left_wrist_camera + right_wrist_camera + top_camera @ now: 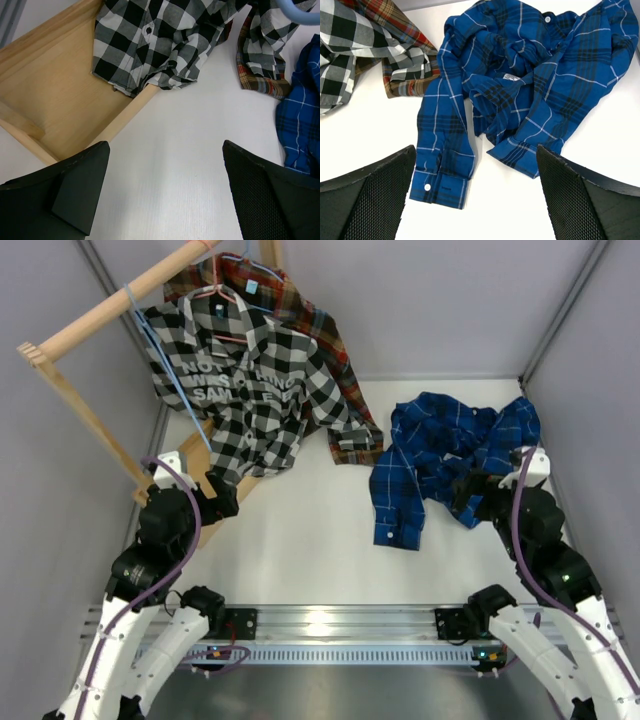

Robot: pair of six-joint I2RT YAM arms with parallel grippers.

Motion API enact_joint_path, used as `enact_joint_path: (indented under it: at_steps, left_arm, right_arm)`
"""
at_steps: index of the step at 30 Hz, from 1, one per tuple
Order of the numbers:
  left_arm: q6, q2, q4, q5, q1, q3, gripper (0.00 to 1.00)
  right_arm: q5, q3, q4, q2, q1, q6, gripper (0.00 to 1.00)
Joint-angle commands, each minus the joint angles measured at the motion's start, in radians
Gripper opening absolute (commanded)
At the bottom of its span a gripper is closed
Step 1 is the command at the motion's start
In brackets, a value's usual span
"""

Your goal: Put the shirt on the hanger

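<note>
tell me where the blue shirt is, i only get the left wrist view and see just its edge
Observer: The blue shirt lies crumpled on the table, just ahead of the right gripper.
Operator: is that gripper holding it
Observer: No, it is open and grips nothing.
Operator: and the hanger
Observer: The light-blue hanger hangs from the wooden rail, left of the checked shirt.

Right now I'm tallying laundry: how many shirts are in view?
3. The black-and-white checked shirt hangs on the wooden rack; the red-brown plaid shirt hangs behind it; the blue plaid shirt lies crumpled on the table. Others may be hidden.
</note>
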Motion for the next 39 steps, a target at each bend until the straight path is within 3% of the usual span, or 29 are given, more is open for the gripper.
enact_joint_path:
  at_steps: [1,11,15,18,21,24,29,33,37,39]
  left_arm:
    - [0.01,0.003,0.05,0.026,0.001,-0.007,0.98]
    - [0.026,0.069,0.071,0.125,-0.002,-0.02,0.98]
    - [0.03,0.12,0.071,0.194,-0.002,-0.017,0.98]
    - [0.033,0.141,0.073,0.216,-0.004,-0.017,0.98]
    - [0.032,0.152,0.073,0.219,-0.015,-0.018,0.98]
    - [0.035,0.16,0.074,0.228,-0.039,-0.02,0.98]
    - [0.036,0.16,0.076,0.231,-0.065,-0.021,0.98]
    - [0.039,0.141,0.077,0.23,-0.065,-0.023,0.98]
    - [0.041,0.147,0.08,0.241,-0.065,-0.021,0.98]
    - [0.042,0.141,0.079,0.242,-0.065,-0.021,0.98]
  right_arm:
    - [0.011,0.055,-0.01,0.015,0.013,-0.011,0.99]
    - [-0.028,0.067,0.09,0.119,0.011,0.006,0.99]
    - [0.09,0.122,0.151,0.367,-0.025,0.04,0.99]
    - [-0.022,0.185,0.194,0.565,-0.17,0.046,0.99]
    - [-0.04,0.237,0.272,0.734,-0.266,0.06,1.0]
    - [-0.021,0.363,0.289,0.924,-0.326,0.037,0.99]
    - [-0.176,0.619,0.279,1.276,-0.478,0.061,0.99]
    - [-0.155,0.809,0.193,1.484,-0.489,0.029,1.0]
    - [-0.196,0.836,0.18,1.602,-0.489,0.041,0.99]
    - [-0.254,0.845,0.183,1.628,-0.489,0.044,0.94]
